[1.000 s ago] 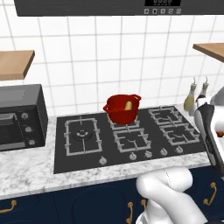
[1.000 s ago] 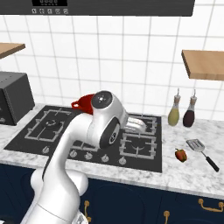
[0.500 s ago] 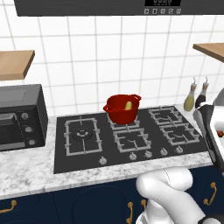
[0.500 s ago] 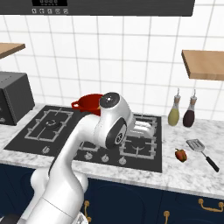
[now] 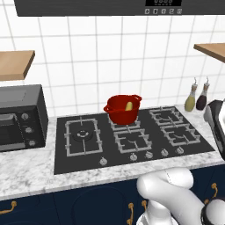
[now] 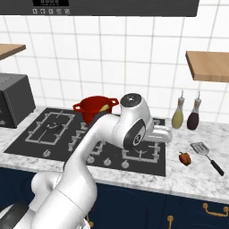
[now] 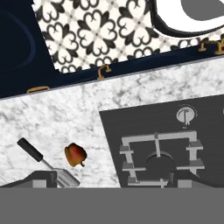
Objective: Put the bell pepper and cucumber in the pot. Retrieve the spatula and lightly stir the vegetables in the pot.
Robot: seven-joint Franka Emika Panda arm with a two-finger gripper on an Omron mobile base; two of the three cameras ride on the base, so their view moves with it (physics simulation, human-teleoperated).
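The arm has swung right over the black gas hob (image 6: 85,134), toward the small red bell pepper (image 6: 184,158) lying on the marble counter (image 6: 188,179) beside the grey slotted spatula (image 6: 206,156). A yellowish piece (probably the cucumber) lies in the round glossy red pot (image 5: 123,108). So the pepper is likely next. Whether the fingers are parted or closed, I cannot tell.

You have one red pot (image 5: 123,108) on the hob (image 5: 132,136), with one pale yellow-green vegetable (image 5: 129,106) showing inside it. Right of the hob you can count two bottles (image 6: 178,117), one yellowish and one dark, standing side by side. Also right of the hob lie one bell pepper (image 6: 184,158) and one spatula (image 6: 206,154). Left of the hob there is one black oven (image 5: 18,117). Two wooden shelves (image 5: 15,64) hang above, one to each side of the hob.
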